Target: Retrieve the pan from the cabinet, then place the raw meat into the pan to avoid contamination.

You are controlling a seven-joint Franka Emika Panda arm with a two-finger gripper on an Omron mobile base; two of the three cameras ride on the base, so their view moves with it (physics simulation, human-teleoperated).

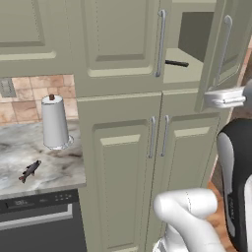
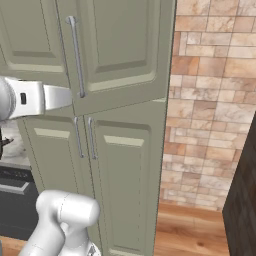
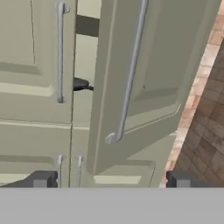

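The tall sage-green cabinet (image 1: 123,44) has its upper right door (image 3: 166,65) swung partly out. In the gap a thin black pan handle (image 1: 176,63) pokes out over the shelf, and the same pan handle (image 3: 82,84) appears in the hand view; the pan's body is hidden. My gripper (image 3: 111,180) is open, its fingertips (image 3: 41,179) wide apart just in front of that door and below its long silver bar handle (image 3: 129,74), holding nothing. The raw meat (image 1: 29,171), a small dark fish, lies on the marble counter (image 1: 54,162) to the left.
A paper-towel roll (image 1: 54,122) stands on the counter behind the fish. A dark dishwasher front (image 1: 39,221) sits under the counter. The lower cabinet doors (image 1: 147,162) are shut. A brick wall (image 2: 215,100) and a dark block (image 2: 245,190) flank the cabinet's right side.
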